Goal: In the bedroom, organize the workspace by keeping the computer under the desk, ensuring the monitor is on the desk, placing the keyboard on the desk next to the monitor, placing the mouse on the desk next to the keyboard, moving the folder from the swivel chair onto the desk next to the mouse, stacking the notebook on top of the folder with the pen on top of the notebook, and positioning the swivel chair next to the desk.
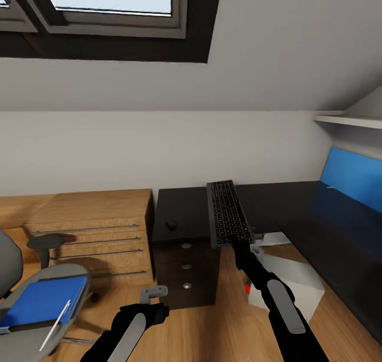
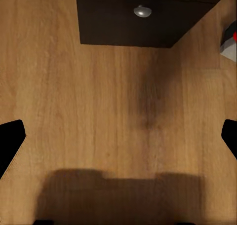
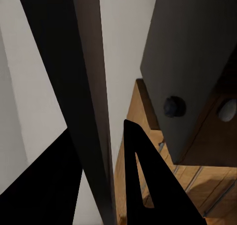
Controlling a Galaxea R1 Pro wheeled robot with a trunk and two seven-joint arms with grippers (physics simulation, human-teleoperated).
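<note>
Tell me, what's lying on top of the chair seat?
On the swivel chair seat lies the blue folder, with the thin white pen resting across its corner. Whatever sits beneath the folder is covered.

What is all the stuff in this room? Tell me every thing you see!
keyboard: one, grey with dark keys, held up over the desk by the right gripper
mouse: one, black, on the desk
desk: one, black top, blue back panel, along the right wall
computer: one, light grey with a red light, on the floor by the desk
chair: one, grey, lower left
folder: one, blue, on the chair seat
pen: one, white, on the folder
wooden drawers: one unit, light wood, left of the desk
window: one, in the sloped ceiling
left gripper: open, above the floor
right gripper: shut on the keyboard
</note>
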